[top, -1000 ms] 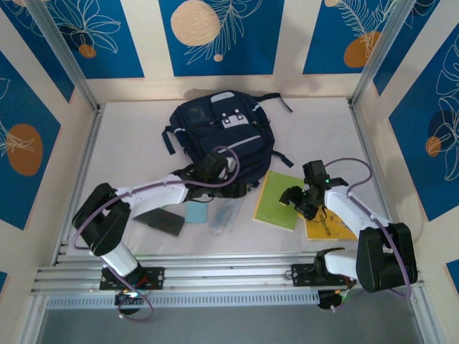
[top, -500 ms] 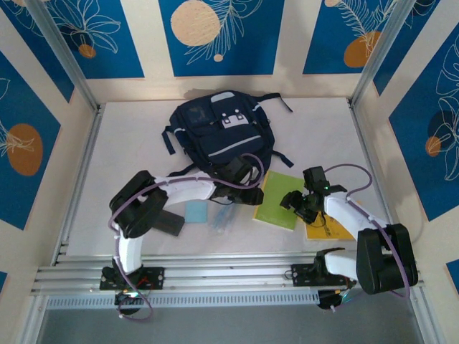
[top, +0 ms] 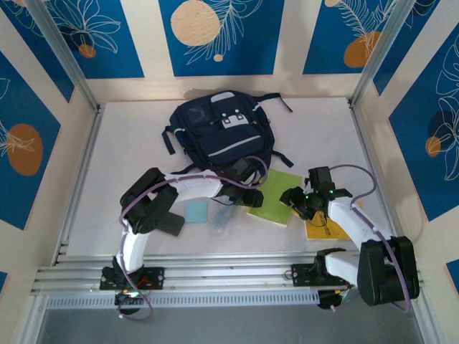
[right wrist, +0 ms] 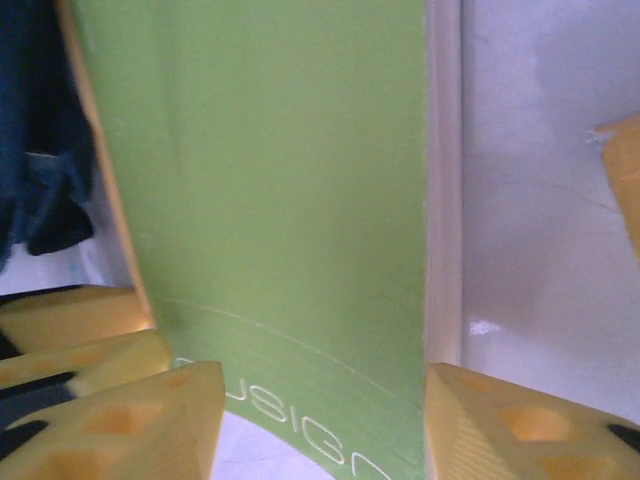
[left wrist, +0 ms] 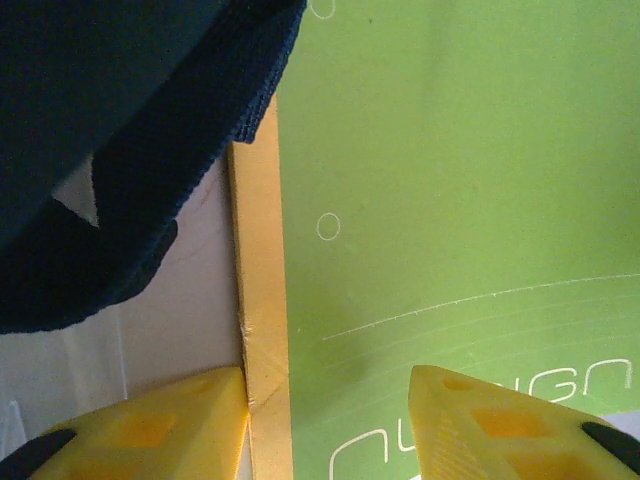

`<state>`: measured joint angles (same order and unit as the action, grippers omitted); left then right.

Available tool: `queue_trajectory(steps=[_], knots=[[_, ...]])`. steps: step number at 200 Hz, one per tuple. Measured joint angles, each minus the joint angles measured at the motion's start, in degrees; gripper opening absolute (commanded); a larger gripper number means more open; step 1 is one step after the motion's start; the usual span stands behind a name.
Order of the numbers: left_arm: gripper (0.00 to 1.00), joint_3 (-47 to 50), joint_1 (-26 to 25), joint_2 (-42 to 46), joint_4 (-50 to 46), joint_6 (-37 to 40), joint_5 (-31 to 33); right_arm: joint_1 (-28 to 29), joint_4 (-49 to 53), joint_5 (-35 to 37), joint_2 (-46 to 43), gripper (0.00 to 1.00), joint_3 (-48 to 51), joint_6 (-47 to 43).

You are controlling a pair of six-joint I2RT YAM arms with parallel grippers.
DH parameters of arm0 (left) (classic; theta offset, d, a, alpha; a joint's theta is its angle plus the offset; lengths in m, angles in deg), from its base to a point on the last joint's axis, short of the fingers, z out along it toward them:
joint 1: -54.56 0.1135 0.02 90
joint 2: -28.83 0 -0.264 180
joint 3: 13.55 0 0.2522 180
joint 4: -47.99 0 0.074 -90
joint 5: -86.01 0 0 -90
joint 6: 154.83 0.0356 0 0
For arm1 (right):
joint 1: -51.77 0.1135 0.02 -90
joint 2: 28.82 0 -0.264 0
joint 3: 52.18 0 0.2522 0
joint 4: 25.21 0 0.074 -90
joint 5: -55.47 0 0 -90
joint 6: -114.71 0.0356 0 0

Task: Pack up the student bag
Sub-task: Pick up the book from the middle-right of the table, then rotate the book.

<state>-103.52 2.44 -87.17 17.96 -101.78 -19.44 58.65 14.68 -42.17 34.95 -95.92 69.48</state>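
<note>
The student bag (top: 219,132), dark navy with a light patch, lies flat at the back of the table; its strap (left wrist: 120,200) shows beside the tan spine (left wrist: 258,300) of a green notebook (top: 276,197). My left gripper (top: 249,192) is open at the notebook's left edge: one finger (left wrist: 150,430) rests on the table against the spine and the other (left wrist: 500,425) sits over the green cover (left wrist: 450,150). My right gripper (top: 295,203) is open at the notebook's right edge. Its fingers (right wrist: 150,410) straddle the cover (right wrist: 270,180), one over it and one just off its page edge.
A yellow book (top: 326,226) lies under my right forearm. Left of the notebook lie a clear plastic packet (top: 226,213), a light blue pad (top: 195,211) and a black flat item (top: 161,221). Metal rails run along the table's near edge (top: 229,276).
My left arm swung right from below the bag to the notebook's left edge. Both grippers' jaws have narrowed. The right gripper stayed at about the same place by the notebook's right edge.
</note>
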Motion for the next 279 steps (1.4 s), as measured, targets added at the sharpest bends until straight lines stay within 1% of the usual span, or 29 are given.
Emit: queue_trajectory(steps=[15,51,59,63,70,73,83,94,117,132,166,195,222,235,248,279], knots=[[0.46,-0.2,0.0,0.0,-0.3,0.0,0.0,-0.1,0.0,-0.5,-1.0,0.47,0.0,0.2],[0.46,-0.3,0.0,-0.1,-0.5,0.0,0.0,-0.3,-0.9,-2.6,-0.8,0.28,0.0,0.7],[0.47,-0.3,0.0,-0.1,-0.5,0.0,0.0,-0.3,-1.4,-3.0,-0.6,0.21,0.0,1.0],[0.47,-0.3,0.0,-0.1,-0.5,0.0,0.0,-0.3,-1.6,-3.3,-0.5,0.16,0.0,0.8],[0.47,-0.3,0.0,-0.1,-0.5,0.0,0.0,-0.3,-1.7,-3.5,-0.4,0.12,0.0,0.9],[0.47,-0.3,0.0,-0.1,-0.5,0.0,0.0,-0.3,-1.7,-3.6,-0.4,0.08,0.0,1.1],[0.48,-0.3,0.0,-0.1,-0.5,0.0,0.0,-0.4,-1.6,-3.8,-0.4,0.0,0.0,0.9],[0.51,-0.3,0.0,-0.1,-0.5,0.0,0.0,-0.6,-1.6,-3.9,-0.5,0.0,0.0,1.0],[0.65,-0.8,0.0,0.2,-0.9,0.0,-0.8,-1.8,-0.2,-4.3,-0.8,0.0,-0.6,-0.6],[0.7,-0.9,0.5,1.2,-1.3,-0.2,-1.2,-3.2,2.4,-4.5,-1.7,0.0,-2.5,-2.2],[0.73,-0.8,2.8,6.7,-0.3,-1.7,-2.4,-7.1,7.5,-5.1,-5.8,0.0,-11.0,-5.8],[0.75,1.6,7.7,12.9,6.8,-5.2,-3.5,-8.2,8.9,-7.3,-6.0,0.0,-18.4,-7.1],[0.76,5.7,12.5,16.1,12.5,-8.6,-4.0,-7.9,7.5,-12.4,-3.1,0.0,-23.4,-7.2],[0.77,8.2,14.6,16.9,14.6,-9.8,-4.3,-6.5,5.8,-14.3,-0.7,0.0,-25.2,-6.8],[0.77,10.2,16.3,17.3,15.6,-10.8,-4.5,-3.6,3.7,-15.8,1.7,0.0,-27.0,-6.6],[0.79,14.1,19.2,18.8,17.4,-12.4,-4.5,4.8,-1.1,-18.3,7.3,0.0,-31.5,-5.7]])
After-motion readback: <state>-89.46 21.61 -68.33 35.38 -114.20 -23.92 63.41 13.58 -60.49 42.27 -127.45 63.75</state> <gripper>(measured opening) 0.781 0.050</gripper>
